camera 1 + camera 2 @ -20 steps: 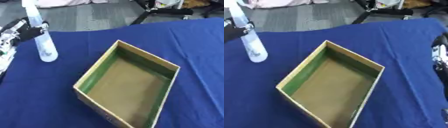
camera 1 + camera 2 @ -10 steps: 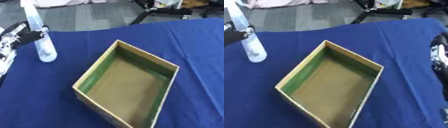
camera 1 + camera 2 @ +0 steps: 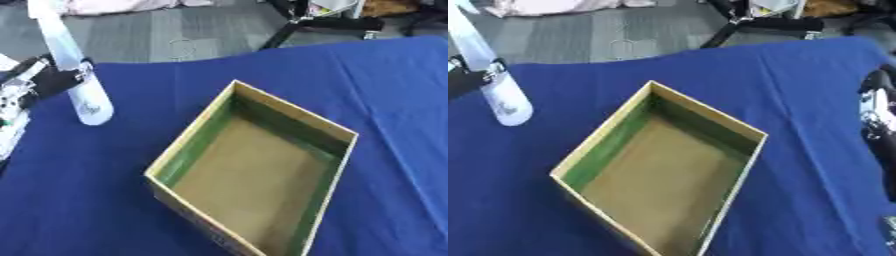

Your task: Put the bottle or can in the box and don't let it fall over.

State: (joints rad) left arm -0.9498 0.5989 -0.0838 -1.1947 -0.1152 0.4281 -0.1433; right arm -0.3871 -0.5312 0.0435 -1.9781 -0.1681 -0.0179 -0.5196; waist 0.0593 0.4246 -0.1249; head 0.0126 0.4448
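The bottle (image 3: 77, 80) is a tall, pale, see-through one with a narrow neck and a rounded base, and it stands on the blue cloth at the far left of the bench (image 3: 262, 85), leaning a little so that its top tips toward the far left corner of the view. Its base rests on the cloth, outside the box and well to the left of it. The left hand (image 3: 44, 82) comes in from the left edge and has its black fingers wrapped round the bottle's middle, just above the wider lower part, so it is grasping the bottle; behind the fingers the silver and white parts of the wrist run down along the left edge. The box (image 3: 254, 175) is an open cardboard tray set askew in the middle of the bench, one corner pointing away toward the far side and one toward the near edge. Its walls are green on the inside, its floor is plain brown, and nothing lies in it. A clear strip of blue cloth separates the bottle from the nearest wall of the box. The right hand (image 3: 878, 107) shows only in the right eye view, as a dark shape with pale patches at the right edge, over the cloth and well apart from the box; I cannot tell how its fingers are set. Beyond the far edge of the bench lies a grey floor (image 3: 175, 30) with the black legs of a stand (image 3: 302, 22) on it.
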